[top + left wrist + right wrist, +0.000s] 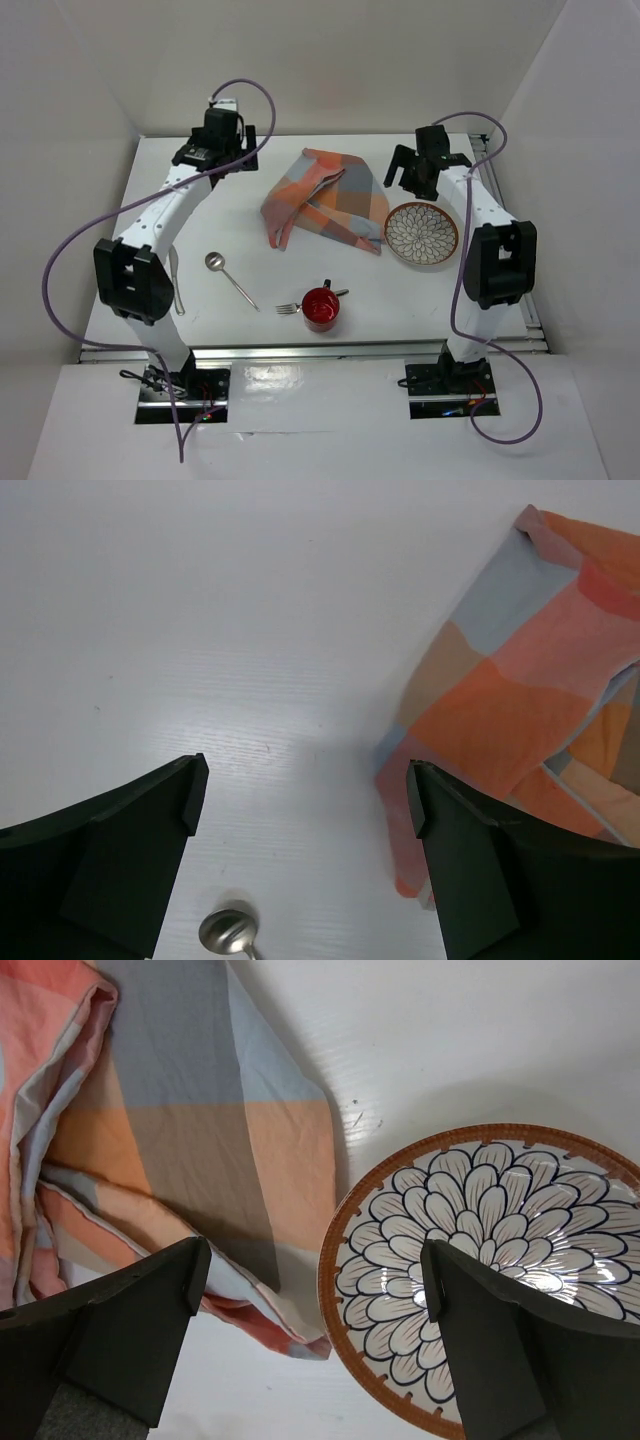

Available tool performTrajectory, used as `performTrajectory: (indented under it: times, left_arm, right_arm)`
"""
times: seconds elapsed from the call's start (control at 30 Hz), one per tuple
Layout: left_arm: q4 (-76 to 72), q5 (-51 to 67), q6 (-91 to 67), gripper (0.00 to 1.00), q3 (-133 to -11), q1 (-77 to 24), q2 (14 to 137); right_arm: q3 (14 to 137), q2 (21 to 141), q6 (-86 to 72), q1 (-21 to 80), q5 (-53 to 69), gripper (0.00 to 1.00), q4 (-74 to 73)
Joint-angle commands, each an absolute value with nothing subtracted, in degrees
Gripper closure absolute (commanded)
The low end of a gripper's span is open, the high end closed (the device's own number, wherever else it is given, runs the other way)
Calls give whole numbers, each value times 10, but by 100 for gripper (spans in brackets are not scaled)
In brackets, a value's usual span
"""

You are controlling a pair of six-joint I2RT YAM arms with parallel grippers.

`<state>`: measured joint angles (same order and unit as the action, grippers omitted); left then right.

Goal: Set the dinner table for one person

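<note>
Below the left gripper (305, 785), whose fingers (120, 870) are black, the dinner table (200, 630) is plain white, and a silvery spoon (228, 930) shows between the fingers. Beside one finger lies the cloth (520, 680), checked in orange, salmon red, grey-blue and tan. Below the right gripper (315, 1265), also black, the plate (480, 1220) is white with dark-blue outlined petals forming a flower, inside a brown-orange rim. Well short of both grippers stands a red cup (321, 308).
</note>
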<state>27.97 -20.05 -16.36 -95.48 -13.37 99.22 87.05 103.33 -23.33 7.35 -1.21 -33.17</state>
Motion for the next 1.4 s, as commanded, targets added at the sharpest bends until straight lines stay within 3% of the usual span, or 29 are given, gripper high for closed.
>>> performTrajectory:
  times: [0.0, 0.17, 0.43, 0.67, 0.77, 1.37]
  left_arm:
    - [310, -233, -178, 0, -1019, -141, 1024]
    - [393, -173, -184, 0, -1129, -147, 1107]
    - [369, -113, -131, 0, -1136, -191, 1141]
    - [388, -99, -72, 4, -1253, -264, 1251]
    - [413, -150, -51, 1, -1330, -292, 1310]
    - [279, -314, 11, 6, -1362, -333, 1458]
  right_arm:
    - [898, 1044, -254, 77, -24, 0, -357]
    - [898, 1049, -254, 77, -6, 0, -339]
    - [898, 1060, -232, 83, -18, 0, -339]
    - [868, 1049, -221, 83, -5, 0, -322]
    - [856, 1043, -221, 83, 0, 0, -316]
    - [869, 1085, -216, 77, 44, 0, -311]
